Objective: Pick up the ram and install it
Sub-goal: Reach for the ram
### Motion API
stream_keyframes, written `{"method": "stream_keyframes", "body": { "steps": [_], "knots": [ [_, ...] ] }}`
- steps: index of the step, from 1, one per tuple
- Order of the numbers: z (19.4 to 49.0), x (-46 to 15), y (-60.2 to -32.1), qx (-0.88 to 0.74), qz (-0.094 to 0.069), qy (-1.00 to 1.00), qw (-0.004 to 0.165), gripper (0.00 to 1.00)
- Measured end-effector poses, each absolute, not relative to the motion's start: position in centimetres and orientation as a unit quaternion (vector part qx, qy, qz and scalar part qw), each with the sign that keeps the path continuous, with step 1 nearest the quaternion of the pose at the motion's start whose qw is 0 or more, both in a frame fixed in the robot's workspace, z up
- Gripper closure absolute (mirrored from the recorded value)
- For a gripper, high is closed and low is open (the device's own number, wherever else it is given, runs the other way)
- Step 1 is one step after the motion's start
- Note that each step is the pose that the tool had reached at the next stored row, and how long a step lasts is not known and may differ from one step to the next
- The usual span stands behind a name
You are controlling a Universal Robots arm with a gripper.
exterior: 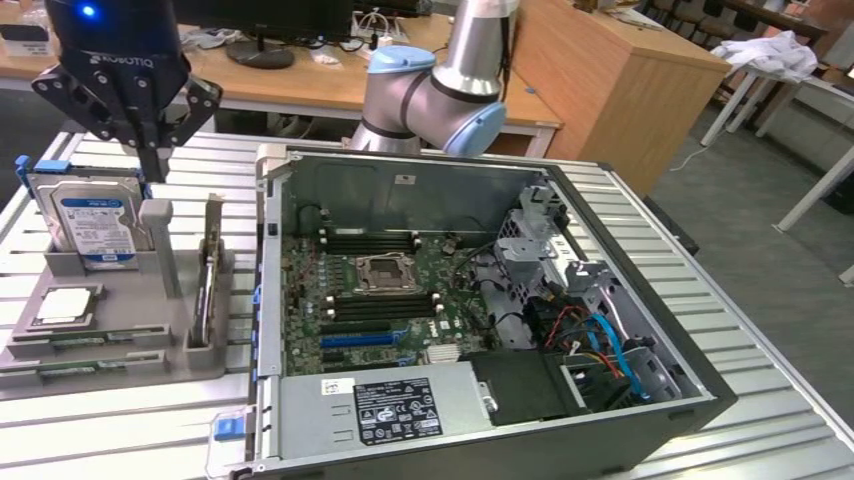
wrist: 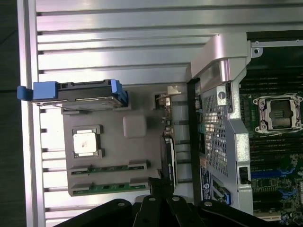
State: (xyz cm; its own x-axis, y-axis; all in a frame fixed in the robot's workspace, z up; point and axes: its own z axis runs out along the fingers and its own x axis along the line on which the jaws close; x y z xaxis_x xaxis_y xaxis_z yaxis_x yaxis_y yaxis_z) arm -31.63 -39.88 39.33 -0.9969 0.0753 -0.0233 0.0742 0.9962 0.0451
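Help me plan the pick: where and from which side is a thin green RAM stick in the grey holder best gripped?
Probably mid-length on the thin green ram stick, pinching its two flat faces from straight above. It seems to stand on edge in the grey plastic holder, ends seated in blocks, leaving its middle free.

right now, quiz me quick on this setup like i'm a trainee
1. True or false: the gripper is holding the ram.
2. What stands upright in the gray holder? A) hard drive B) keyboard C) fan
3. Fill in: the computer case sits on the exterior view's ____ of the holder.
Key: 1 false, the gripper is shut and empty, and the ram lies in the holder; 2 A; 3 right.
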Motion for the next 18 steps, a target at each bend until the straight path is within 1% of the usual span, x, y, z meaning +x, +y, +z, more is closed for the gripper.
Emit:
{"method": "stream_keyframes", "body": {
  "steps": [18],
  "knots": [
    [39.3, -33.4, -39.9, 0.037, 0.022, 0.999, 0.013, 0.89]
  ]
}}
